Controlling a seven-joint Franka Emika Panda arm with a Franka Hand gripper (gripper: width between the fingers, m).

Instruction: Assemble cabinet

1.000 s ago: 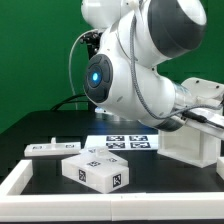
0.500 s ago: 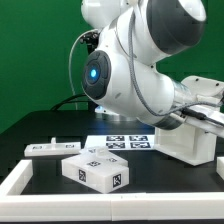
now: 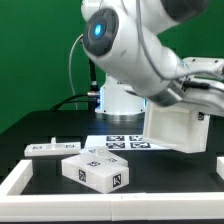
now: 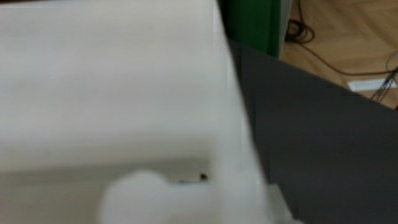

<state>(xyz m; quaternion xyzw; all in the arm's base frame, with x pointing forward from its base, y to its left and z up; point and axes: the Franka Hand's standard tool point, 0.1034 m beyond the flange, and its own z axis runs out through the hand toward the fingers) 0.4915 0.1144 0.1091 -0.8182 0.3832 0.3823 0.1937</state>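
The large white cabinet body [image 3: 180, 128] hangs at the exterior view's right, tilted and lifted a little off the black table. My gripper [image 3: 198, 100] sits on its top edge and is shut on it. In the wrist view the cabinet body's white wall [image 4: 107, 90] fills most of the picture, with a blurred white fingertip [image 4: 151, 200] pressed against it. A smaller white tagged block [image 3: 97, 172] lies at the front left. A flat white tagged piece [image 3: 53, 148] lies behind it.
The marker board [image 3: 125, 143] lies on the table between the pieces and the robot base [image 3: 120, 100]. A white raised border [image 3: 20, 180] runs along the table's front and left. A green wall stands behind.
The arm has swung up and to the exterior view's left. The cabinet body has risen off the table and shifted left with the gripper. The small pieces have not moved.
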